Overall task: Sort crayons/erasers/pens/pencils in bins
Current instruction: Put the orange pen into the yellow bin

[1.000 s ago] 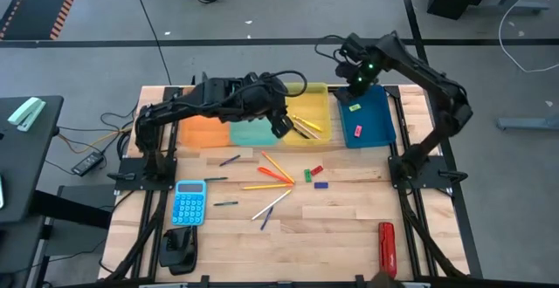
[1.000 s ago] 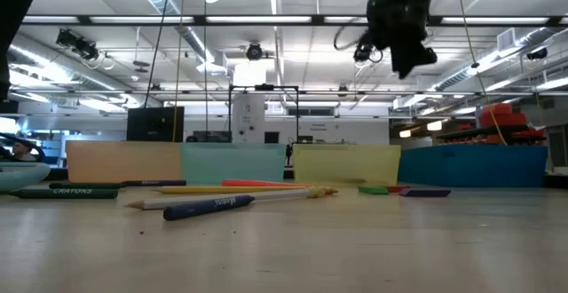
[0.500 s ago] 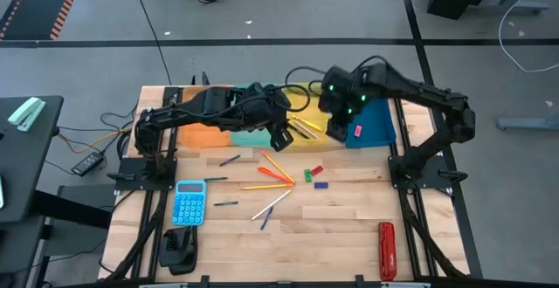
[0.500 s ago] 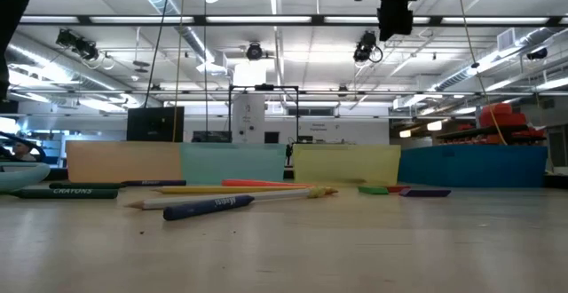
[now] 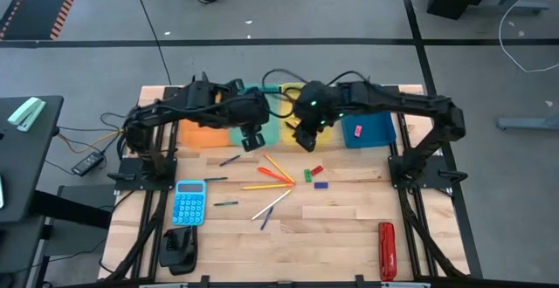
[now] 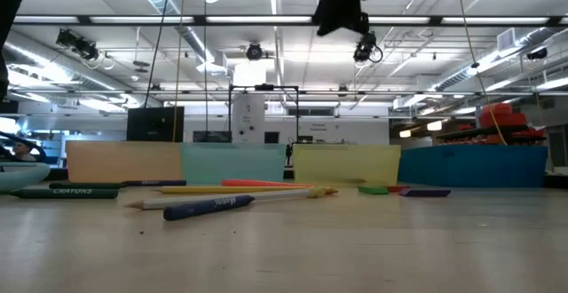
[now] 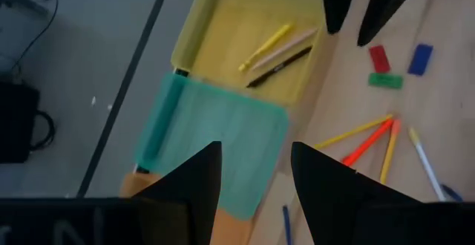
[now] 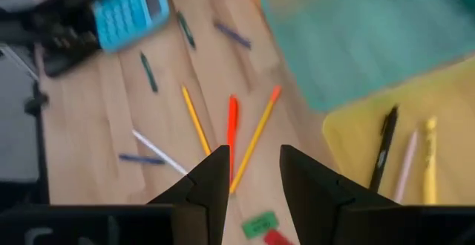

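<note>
Landmark: yellow bin [image 5: 293, 122], third in the row of bins at the desk's [image 5: 349, 227] far edge.
Other bins: orange bin [image 5: 196, 133] and teal bin [image 5: 234, 135] left of it, dark blue bin [image 5: 371, 129] right of it.
Yellow bin contents: a yellow stick, a pale stick, a dark pen [image 7: 278, 65].
Left gripper [image 5: 253, 138]: above the teal bin, just left of the yellow bin; fingers apart, nothing between them.
Right gripper [image 5: 306, 137]: above the yellow bin's near edge; fingers parted, empty.
Pencils [image 5: 272, 176]: loose on the desk, in front of the yellow bin.
Erasers [image 5: 313, 175]: red, green, blue, just right of the pencils.
Calculator [image 5: 189, 202]: well left of and nearer than the yellow bin.
</note>
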